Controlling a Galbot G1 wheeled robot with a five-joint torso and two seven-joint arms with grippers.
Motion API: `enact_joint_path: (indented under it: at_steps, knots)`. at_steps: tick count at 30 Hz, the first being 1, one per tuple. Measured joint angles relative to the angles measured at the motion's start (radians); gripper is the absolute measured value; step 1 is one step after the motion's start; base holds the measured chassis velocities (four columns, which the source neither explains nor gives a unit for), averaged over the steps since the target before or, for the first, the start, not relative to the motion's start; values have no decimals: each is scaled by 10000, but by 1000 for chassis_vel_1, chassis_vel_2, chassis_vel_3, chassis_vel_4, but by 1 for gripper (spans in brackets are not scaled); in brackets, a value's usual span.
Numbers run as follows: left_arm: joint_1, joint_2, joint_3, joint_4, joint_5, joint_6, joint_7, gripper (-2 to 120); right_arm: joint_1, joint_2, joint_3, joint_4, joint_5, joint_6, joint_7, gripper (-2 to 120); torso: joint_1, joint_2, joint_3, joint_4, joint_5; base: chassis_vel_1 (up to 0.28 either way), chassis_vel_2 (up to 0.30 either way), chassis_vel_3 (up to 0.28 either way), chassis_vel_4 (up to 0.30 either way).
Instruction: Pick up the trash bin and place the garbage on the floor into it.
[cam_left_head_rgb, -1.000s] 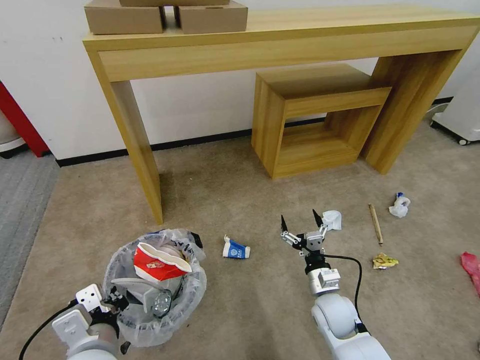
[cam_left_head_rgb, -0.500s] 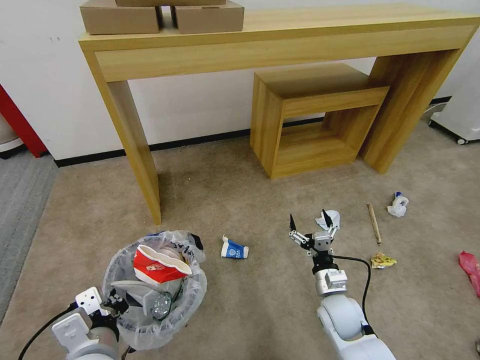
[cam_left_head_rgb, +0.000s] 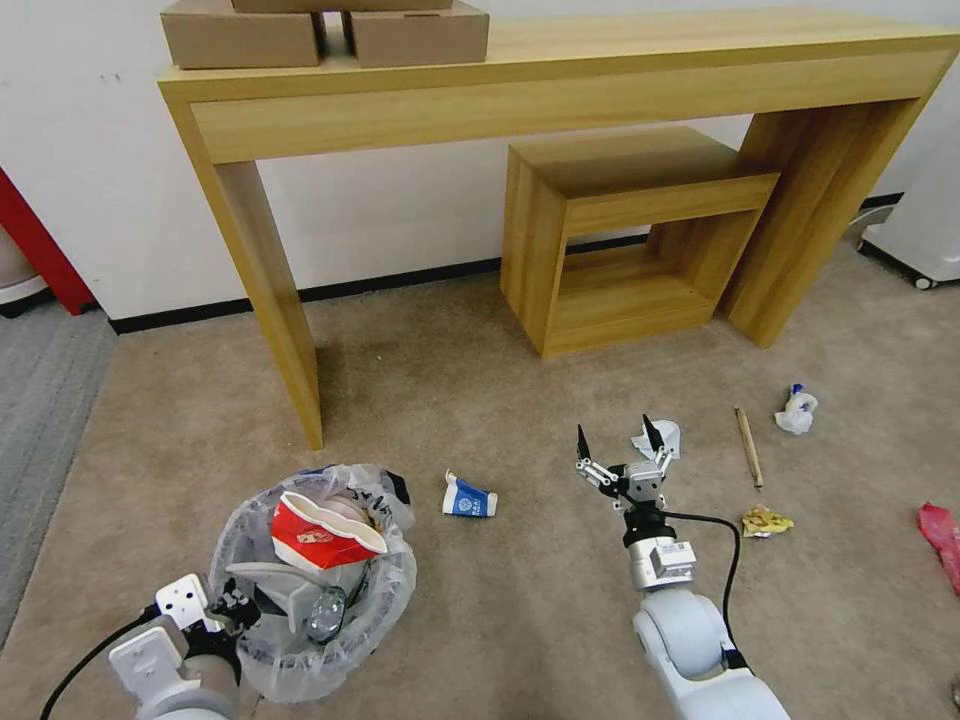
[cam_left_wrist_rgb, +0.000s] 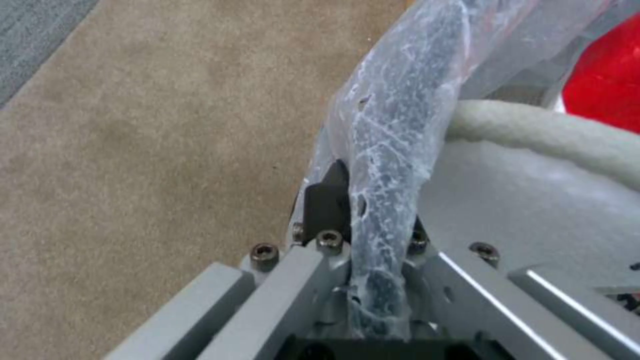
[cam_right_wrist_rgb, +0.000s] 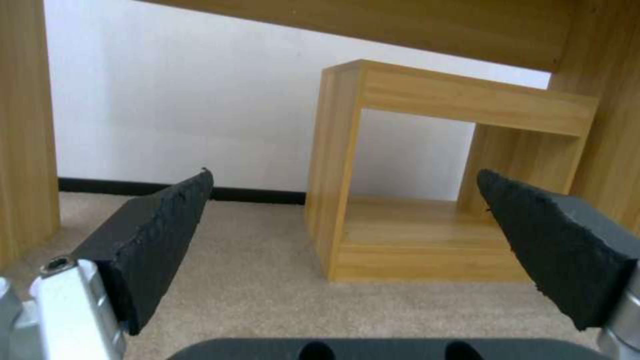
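The trash bin (cam_left_head_rgb: 262, 655), dark with a whitish liner, is at the lower left. It holds a red paper cup (cam_left_head_rgb: 322, 532), a white slipper (cam_left_head_rgb: 272, 580) and a small clear bottle (cam_left_head_rgb: 325, 612). My left gripper (cam_left_head_rgb: 238, 602) is shut on the bin's rim (cam_left_wrist_rgb: 390, 150), with liner plastic pinched between its fingers (cam_left_wrist_rgb: 327, 200). My right gripper (cam_left_head_rgb: 616, 442) hangs open over the carpet, nothing between its pads (cam_right_wrist_rgb: 160, 235). A white tissue wad (cam_left_head_rgb: 664, 437) lies just behind its right finger. A blue-white carton (cam_left_head_rgb: 470, 497) lies between the bin and that gripper.
A wooden stick (cam_left_head_rgb: 748, 447), a tissue wad (cam_left_head_rgb: 797, 410), a yellow wrapper (cam_left_head_rgb: 767, 520) and a red wrapper (cam_left_head_rgb: 940, 530) lie on the carpet to the right. A tall wooden console (cam_left_head_rgb: 270, 300) and a low wooden cube (cam_left_head_rgb: 620, 230) stand against the wall ahead.
The head camera shifted slightly. My right gripper moved a little to the right, closer to the white tissue wad, and stayed open. My left gripper kept its hold on the bin.
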Motion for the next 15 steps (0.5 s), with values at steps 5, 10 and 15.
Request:
enact_joint_path:
  at_steps: [5, 10, 15]
  knots:
    - [-8, 36, 10, 38, 1, -1, 5, 0, 130, 52, -101, -29, 155, 54, -188, 100, 0, 0, 0, 1, 0, 0, 0, 0, 0]
    - [-35, 72, 11, 62, 1, -1, 12, 0, 233, 80, -103, -248, 118, 115, -476, 100, 0, 0, 0, 1, 0, 0, 0, 0, 0]
    - [-51, 62, 49, 104, 39, -1, 26, 0, 274, 85, -132, -476, 129, 277, -710, 100, 0, 0, 0, 0, 0, 0, 0, 0, 0]
